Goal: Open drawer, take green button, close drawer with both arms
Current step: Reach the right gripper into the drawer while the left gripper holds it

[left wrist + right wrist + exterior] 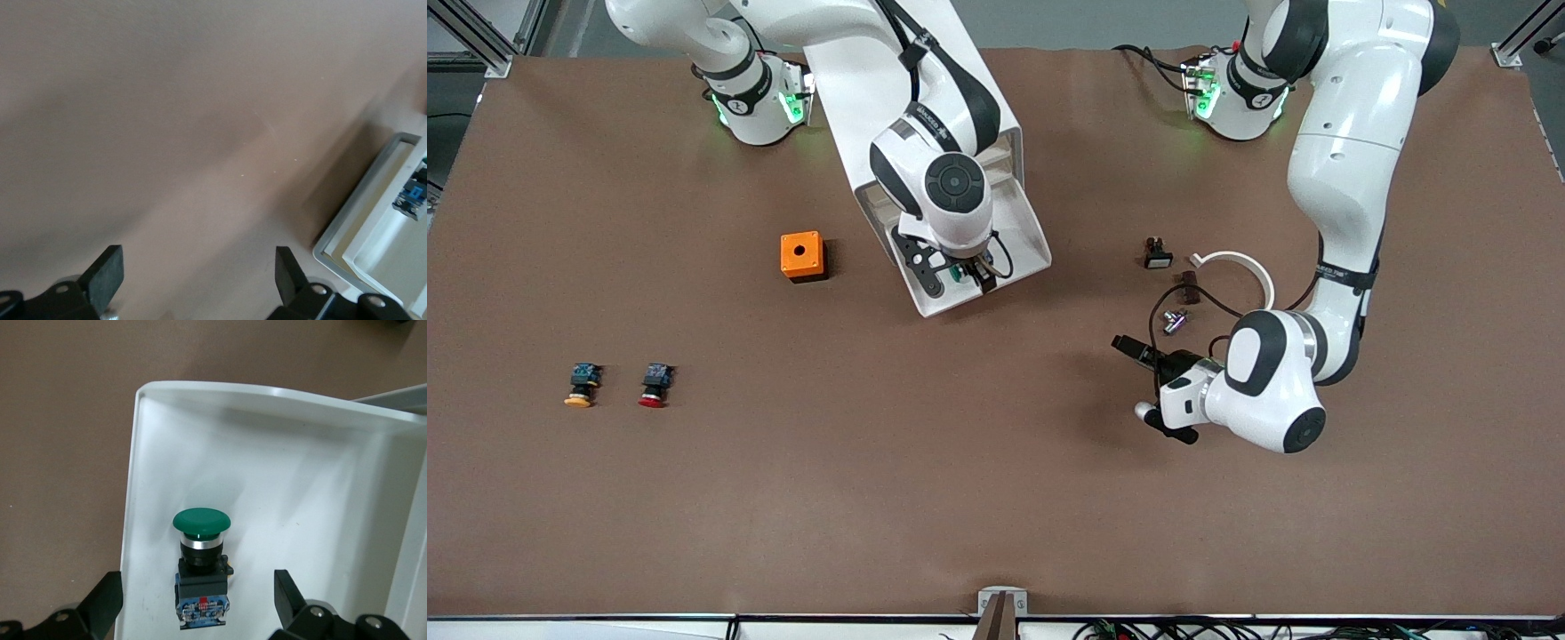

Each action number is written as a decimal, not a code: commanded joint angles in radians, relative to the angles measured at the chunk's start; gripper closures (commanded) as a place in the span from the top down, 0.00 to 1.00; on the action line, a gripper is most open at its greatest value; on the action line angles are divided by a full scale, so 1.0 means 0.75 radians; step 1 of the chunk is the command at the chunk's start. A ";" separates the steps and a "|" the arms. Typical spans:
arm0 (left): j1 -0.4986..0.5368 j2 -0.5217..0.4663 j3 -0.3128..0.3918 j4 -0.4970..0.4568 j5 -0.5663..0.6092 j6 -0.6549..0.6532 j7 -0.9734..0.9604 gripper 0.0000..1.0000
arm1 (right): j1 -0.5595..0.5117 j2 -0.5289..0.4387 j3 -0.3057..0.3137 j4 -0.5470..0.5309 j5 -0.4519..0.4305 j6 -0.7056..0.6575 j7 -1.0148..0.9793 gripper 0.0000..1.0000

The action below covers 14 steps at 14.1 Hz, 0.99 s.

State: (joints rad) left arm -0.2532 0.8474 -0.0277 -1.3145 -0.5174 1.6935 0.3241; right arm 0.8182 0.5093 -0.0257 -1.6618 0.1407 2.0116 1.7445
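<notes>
Already pulled out: drawer [1021, 233], lowest in cabinet [925, 107], its tray exposed so contents can be reached from above. Right gripper [966, 274] coming down above tray, fingers [100, 603] spread wide with green-capped button [201, 568] lying below them, untouched; likely lined up this way to straddle black body before clamping. Button on its side on tray floor, close to one tray wall, cap pointing away from wrist. Left gripper [1152, 391] low over bare table [996, 498], released and empty, drawer's corner off to one side of it; moving, probably to get clear of the reach and ready for the closing push. Red-capped button [655, 387] and yellow-capped button [582, 386] well apart from both grippers, toward right arm's end.
</notes>
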 commanded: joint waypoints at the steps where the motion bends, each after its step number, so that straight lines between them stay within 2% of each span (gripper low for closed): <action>1: -0.100 -0.080 0.021 -0.021 0.180 0.081 -0.227 1.00 | 0.036 0.024 -0.017 0.009 0.025 0.007 0.016 1.00; 4: -0.174 -0.099 0.016 -0.023 0.348 0.155 -0.503 1.00 | 0.038 0.055 -0.017 0.011 0.023 0.011 0.014 1.00; 9: -0.221 -0.107 0.016 -0.027 0.416 0.180 -0.875 1.00 | 0.061 0.092 -0.017 0.017 0.023 0.063 0.012 1.00; 10: -0.229 -0.105 0.012 -0.027 0.418 0.180 -0.981 1.00 | 0.059 0.092 -0.017 0.017 0.023 0.059 0.004 0.95; 13: -0.266 -0.107 0.008 -0.029 0.414 0.180 -1.311 1.00 | 0.061 0.092 -0.017 0.017 0.023 0.054 -0.005 0.50; 14: -0.272 -0.107 0.004 -0.031 0.412 0.182 -1.387 1.00 | 0.061 0.092 -0.017 0.017 0.023 0.056 -0.005 0.31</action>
State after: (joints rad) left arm -0.4303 0.7864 -0.0287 -1.3152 -0.2224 1.8156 -0.5915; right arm 0.8481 0.5700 -0.0257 -1.6602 0.1409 2.0523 1.7437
